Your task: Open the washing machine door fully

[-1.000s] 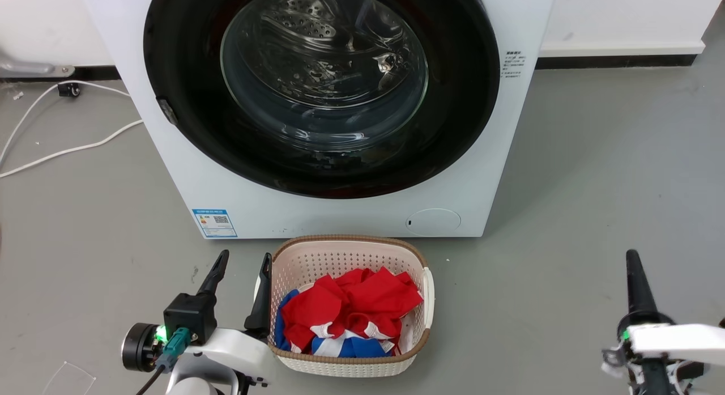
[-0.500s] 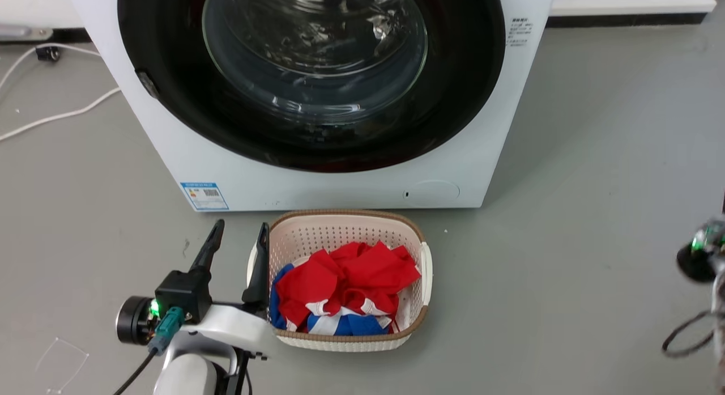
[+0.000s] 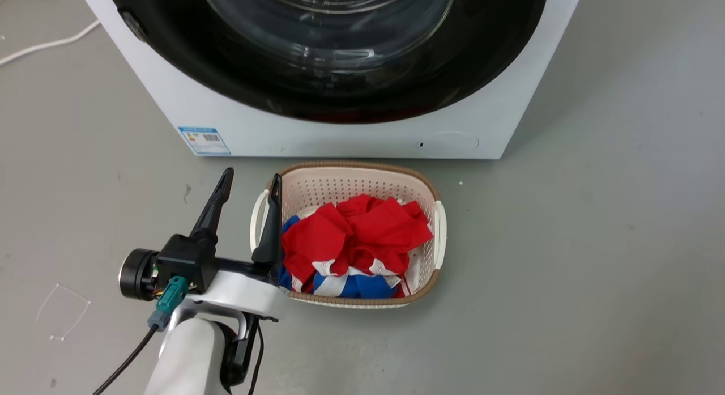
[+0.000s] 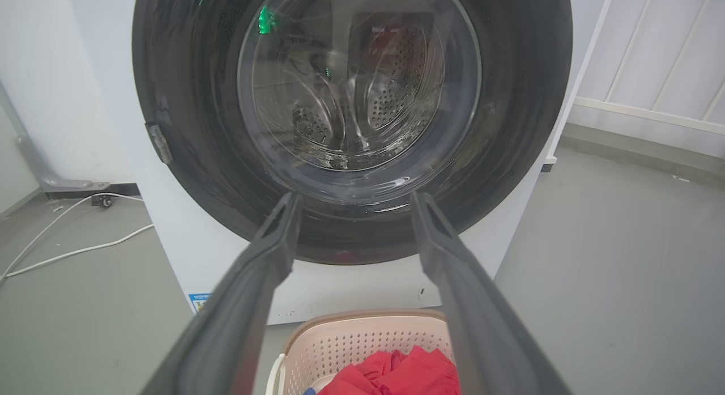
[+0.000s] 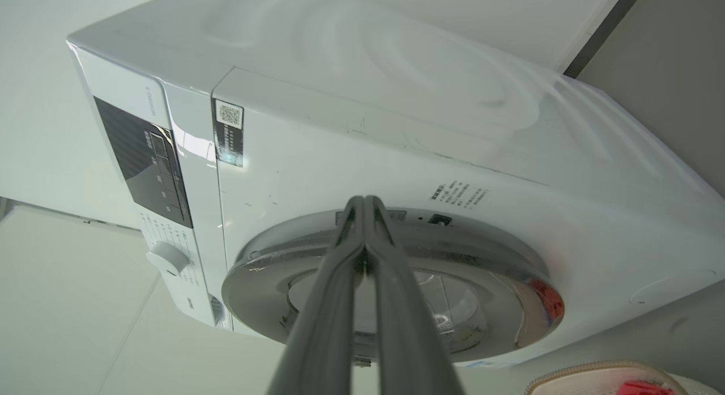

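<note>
Swung our right gripper up, fingers pinched together; left gripper spread; one washing machine door ahead, untouched.

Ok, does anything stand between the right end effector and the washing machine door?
Nothing visible does. In the right wrist view the shut right end effector points at the washing machine door with open air between; the laundry basket sits off that line.

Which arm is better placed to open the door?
Probably right: the right end effector, shut, points at the washing machine door's rim; the left end effector sits open, low beside the basket.
</note>
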Available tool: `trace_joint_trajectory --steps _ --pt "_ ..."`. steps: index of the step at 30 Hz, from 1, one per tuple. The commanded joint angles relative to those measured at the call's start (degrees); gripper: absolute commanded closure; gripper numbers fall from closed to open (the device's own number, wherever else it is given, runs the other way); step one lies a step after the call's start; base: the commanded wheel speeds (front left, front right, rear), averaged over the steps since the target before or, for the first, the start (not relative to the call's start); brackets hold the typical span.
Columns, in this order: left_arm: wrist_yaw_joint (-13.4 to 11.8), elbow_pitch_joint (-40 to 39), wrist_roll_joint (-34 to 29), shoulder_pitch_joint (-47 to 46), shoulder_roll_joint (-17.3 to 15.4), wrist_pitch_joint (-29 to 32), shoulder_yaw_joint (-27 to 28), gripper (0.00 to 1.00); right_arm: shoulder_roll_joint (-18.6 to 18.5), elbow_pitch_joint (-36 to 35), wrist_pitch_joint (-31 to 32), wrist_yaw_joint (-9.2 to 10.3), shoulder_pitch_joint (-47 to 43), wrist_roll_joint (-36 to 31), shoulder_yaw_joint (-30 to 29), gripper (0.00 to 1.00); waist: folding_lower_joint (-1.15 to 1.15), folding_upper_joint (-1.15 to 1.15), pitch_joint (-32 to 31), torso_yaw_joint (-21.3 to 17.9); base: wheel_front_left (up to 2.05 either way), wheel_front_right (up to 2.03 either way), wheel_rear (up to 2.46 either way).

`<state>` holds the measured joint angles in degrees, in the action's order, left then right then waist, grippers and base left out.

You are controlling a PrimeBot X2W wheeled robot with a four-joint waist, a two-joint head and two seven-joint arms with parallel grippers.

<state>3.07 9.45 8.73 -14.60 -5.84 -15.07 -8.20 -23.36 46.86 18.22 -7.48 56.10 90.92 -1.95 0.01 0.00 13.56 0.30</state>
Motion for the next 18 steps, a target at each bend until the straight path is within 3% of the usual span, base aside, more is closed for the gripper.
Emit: trace_joint_trajectory --steps 1,8,18 --pt "0.2 -0.5 -0.5 -0.9 0.1 -0.2 0.0 0.00 -0.4 1.4 1.6 -0.02 2.3 -1.0 1.5 1.00 -0.01 0.00 1.6 0.8 0.00 0.00 0.00" --pt "0.4 -2.7 -1.1 -2.7 0.5 -0.2 -0.6 0.00 1.4 6.9 6.9 -0.02 12.6 -5.4 7.2 1.00 -0.01 0.00 5.6 1.8 0.00 0.00 0.00" --pt "0.9 -3.8 -1.5 -5.1 1.3 -0.2 -1.6 0.00 3.9 9.5 9.9 -0.02 23.2 -9.8 11.2 1.00 -0.01 0.00 10.5 3.4 0.00 0.00 0.00"
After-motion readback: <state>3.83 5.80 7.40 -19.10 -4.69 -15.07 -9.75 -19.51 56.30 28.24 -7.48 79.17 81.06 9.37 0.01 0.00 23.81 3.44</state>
